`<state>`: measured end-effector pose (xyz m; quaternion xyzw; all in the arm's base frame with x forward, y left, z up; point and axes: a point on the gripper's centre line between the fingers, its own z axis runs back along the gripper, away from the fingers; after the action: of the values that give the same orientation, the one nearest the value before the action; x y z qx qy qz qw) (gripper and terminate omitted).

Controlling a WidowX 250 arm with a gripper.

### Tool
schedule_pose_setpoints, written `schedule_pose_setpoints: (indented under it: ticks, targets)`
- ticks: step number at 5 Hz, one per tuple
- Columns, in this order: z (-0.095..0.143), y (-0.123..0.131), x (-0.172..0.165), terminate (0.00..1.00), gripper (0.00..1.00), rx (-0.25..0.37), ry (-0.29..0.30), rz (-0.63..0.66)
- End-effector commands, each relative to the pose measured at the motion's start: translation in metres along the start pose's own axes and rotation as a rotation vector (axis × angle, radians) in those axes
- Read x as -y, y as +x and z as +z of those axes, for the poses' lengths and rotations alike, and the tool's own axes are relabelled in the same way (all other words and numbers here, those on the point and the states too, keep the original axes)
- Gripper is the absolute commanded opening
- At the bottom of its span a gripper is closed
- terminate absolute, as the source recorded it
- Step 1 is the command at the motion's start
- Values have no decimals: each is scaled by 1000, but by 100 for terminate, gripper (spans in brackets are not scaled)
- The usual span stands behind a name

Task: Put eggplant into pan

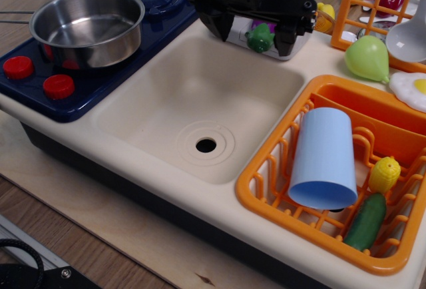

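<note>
The eggplant [260,37] lies on the grey faucet base at the back of the sink. Its green stem cap shows, and only a sliver of its purple body shows under the gripper. My black gripper [255,41] hangs low over it, open, with one finger [223,30] to the left of the eggplant and the other to its right. I cannot tell whether the fingers touch it. The shiny steel pan [100,52] stands empty on the dark blue stove at the far left, well apart from the gripper.
The cream sink basin [200,102] lies between the pan and the gripper. An orange dish rack [266,189] at the right holds a light blue cup [323,159], a cucumber [366,221] and a corn cob [385,174]. A pale green pear [367,58] and a fried egg [413,89] lie behind it.
</note>
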<state>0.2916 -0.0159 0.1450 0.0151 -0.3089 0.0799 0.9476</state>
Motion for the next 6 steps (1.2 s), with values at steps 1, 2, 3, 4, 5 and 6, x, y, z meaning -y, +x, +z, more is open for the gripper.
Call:
schedule_pose_setpoints:
  ticks: [1,2,3,4,5,6]
  targets:
    - [-6,6,-1,0,100,38,-18,5]
    - [-13,1,-2,0,100,52,-22,13]
    - [-19,-1,-3,0,0,66,-16,10]
    - [-22,-3,-4,0,0,72,-30,11]
    - [-17,-1,-4,0,0,69,-23,9]
    - [-5,1,-3,0,0,60,7,15]
